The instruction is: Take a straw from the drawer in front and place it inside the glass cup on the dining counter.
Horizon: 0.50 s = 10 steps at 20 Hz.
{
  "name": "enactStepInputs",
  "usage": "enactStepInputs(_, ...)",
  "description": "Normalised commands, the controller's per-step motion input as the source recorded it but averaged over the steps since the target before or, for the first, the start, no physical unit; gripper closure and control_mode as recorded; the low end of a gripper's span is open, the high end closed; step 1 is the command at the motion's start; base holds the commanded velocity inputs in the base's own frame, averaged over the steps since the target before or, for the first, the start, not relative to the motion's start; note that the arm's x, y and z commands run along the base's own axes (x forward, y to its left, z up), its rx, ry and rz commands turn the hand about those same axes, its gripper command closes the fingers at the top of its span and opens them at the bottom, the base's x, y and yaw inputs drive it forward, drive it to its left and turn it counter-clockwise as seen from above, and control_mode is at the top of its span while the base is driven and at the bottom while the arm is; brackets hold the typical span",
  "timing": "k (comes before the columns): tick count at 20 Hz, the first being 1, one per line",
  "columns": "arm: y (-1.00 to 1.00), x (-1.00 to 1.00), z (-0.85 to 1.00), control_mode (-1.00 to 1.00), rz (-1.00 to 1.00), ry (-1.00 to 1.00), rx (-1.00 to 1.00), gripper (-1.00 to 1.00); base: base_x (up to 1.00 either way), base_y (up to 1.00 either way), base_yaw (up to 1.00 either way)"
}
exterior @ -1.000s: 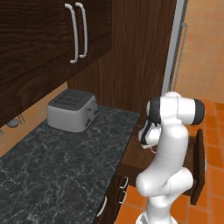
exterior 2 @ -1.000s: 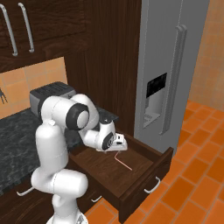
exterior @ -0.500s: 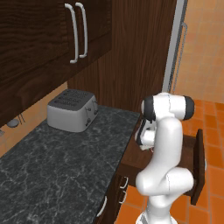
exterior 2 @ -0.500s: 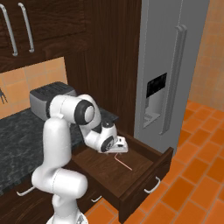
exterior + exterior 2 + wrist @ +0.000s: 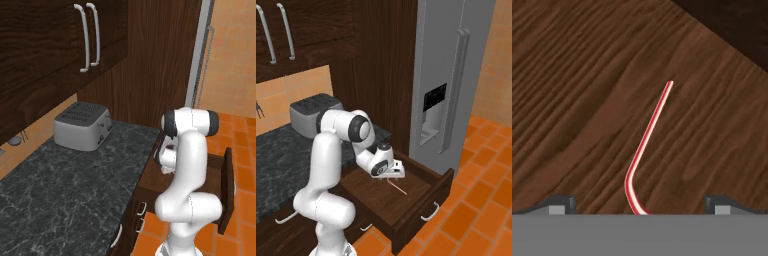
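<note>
The dark wood drawer stands pulled out, with its front panel facing the orange floor. On the drawer's bottom lies the thin pinkish-red straw, which looks bent near its lower end in the hand view. My gripper hangs low inside the drawer just over the straw's near end. It is open, and the straw runs up between the two spread fingertips. The glass cup and the dining counter are out of view.
A black speckled granite counter with a silver toaster lies left of the drawer. Tall dark cabinets rise behind it, and a grey fridge stands to the right. Orange tile floor spreads in front.
The hand has sunk a little deeper into the drawer, closer to the straw. The drawer and the straw have stayed put.
</note>
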Motion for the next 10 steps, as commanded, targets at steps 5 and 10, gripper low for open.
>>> enactStepInputs(5, 0.00, 0.03, -0.35, -1.00, 0.02, 0.00, 0.00, -1.00, 0.00, 0.00, 0.00)
enactStepInputs(10, 0.00, 0.02, -0.41, -1.00, 0.03, 0.00, 0.00, 1.00, 0.00, 0.00, 0.00)
